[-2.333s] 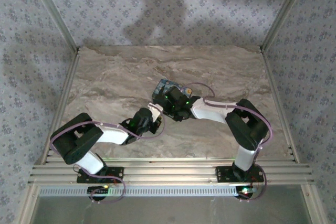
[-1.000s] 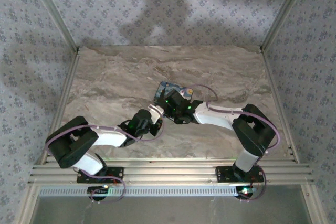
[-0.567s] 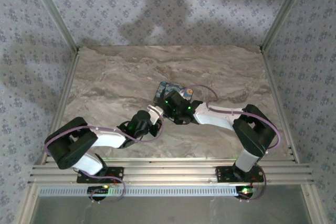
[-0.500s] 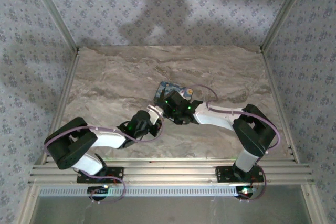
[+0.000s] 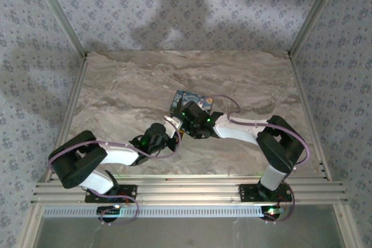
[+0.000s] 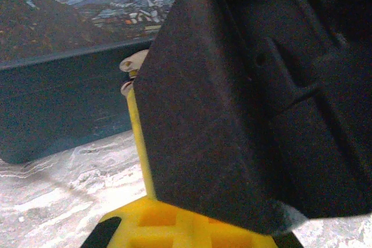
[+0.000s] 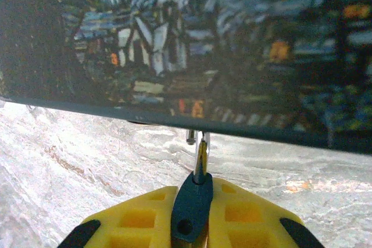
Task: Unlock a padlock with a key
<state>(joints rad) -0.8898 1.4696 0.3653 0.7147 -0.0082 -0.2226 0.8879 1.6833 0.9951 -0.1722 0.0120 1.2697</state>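
The grey-veined marble table top [image 5: 244, 79] is evenly and softly lit from above, without glare. Broad, soft-edged shadows are cast on the blue flower-patterned back wall [image 5: 87, 4] above the table's far edge. Small green lights [image 5: 185, 113] glow near the table's middle. In the left wrist view, a large matte black shape [image 6: 261, 97] is dim and blurred. In the right wrist view, the dark blue night-sky printed box [image 7: 232, 45] is rendered soft. A glint is caught on the blade of the small dark-blue-headed key [image 7: 195, 198].

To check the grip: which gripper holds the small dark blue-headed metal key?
The right gripper: the dark blue-headed metal key sits between its yellow fingers, blade toward the dark swirl-print box.
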